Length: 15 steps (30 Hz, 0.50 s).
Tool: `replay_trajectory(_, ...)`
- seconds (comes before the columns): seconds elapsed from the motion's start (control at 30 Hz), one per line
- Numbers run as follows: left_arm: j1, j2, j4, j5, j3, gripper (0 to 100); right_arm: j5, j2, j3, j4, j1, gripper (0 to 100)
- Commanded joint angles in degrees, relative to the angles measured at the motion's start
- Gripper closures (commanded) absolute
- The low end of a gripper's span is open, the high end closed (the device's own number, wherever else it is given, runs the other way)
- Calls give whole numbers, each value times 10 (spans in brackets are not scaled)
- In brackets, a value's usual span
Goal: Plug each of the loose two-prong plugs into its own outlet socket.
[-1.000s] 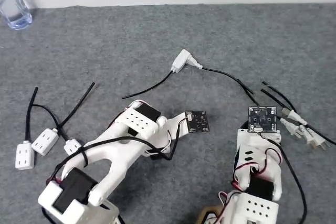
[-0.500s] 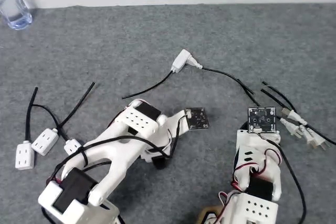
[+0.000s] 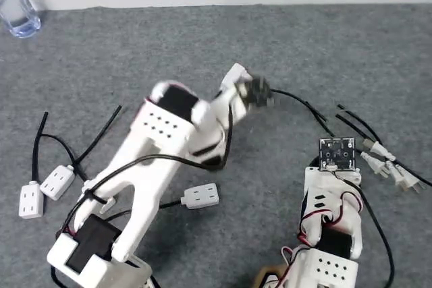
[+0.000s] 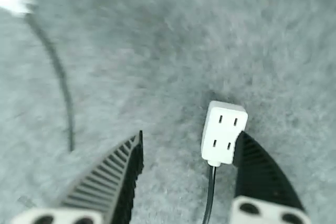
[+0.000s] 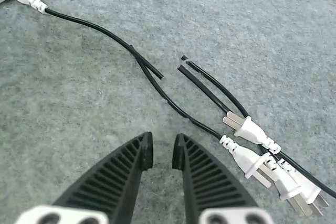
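White plugs (image 3: 386, 163) on black cords lying together at right, one white socket (image 3: 201, 195) flat mid-table, three sockets (image 3: 57, 183) clustered at left

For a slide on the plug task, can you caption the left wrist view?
Open left gripper above a white outlet socket lying on the grey mat, the socket nearer one finger.

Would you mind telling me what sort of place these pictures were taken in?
Probably a robotics test bench: grey felt table, two white robot arms, loose plugs and outlet sockets laid out.
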Motion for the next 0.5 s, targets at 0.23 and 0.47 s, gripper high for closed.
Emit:
replay_trajectory(0.23, -175, -62, 81, 220, -360, 746, -5, -7, -7, -8, 2, 929)
replay_trajectory(0.47, -328, -153, 76, 204, -136, 746, -5, -7, -6, -7, 1, 788)
